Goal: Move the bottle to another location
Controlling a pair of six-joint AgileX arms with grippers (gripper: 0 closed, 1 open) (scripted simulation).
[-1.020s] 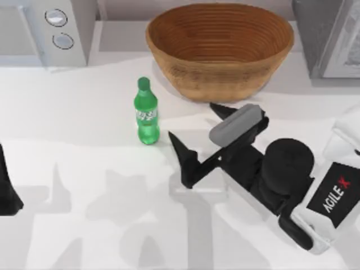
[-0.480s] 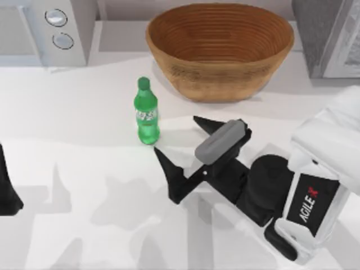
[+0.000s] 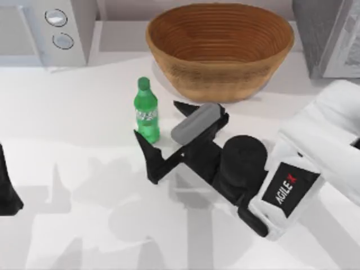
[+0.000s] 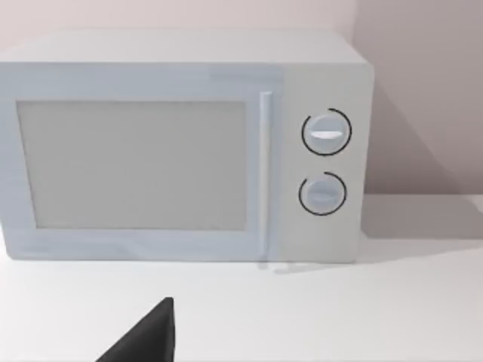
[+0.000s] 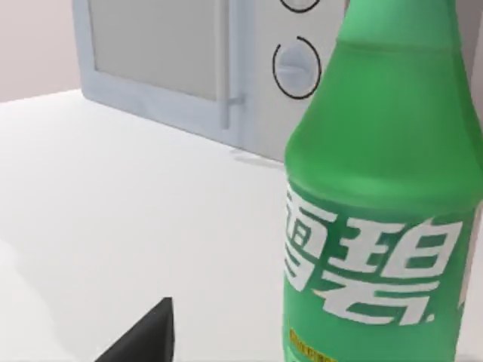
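The small green bottle (image 3: 146,111) with a green cap and white-and-green label stands upright on the white table, left of the wicker basket. My right gripper (image 3: 159,124) is open at the bottle's lower right, one black finger in front of its base and the other behind it near the basket. In the right wrist view the bottle (image 5: 381,196) looms close, with one black fingertip (image 5: 147,335) at the frame's lower edge. My left arm (image 3: 8,185) stays parked at the table's left edge.
A large wicker basket (image 3: 220,50) sits at the back centre. A white microwave (image 3: 42,28) stands at the back left, also in the left wrist view as microwave (image 4: 181,147). A grey appliance (image 3: 329,34) occupies the back right corner.
My right arm has moved left toward the bottle, bringing its open fingers from well right of it to either side of its base. The bottle has not moved.
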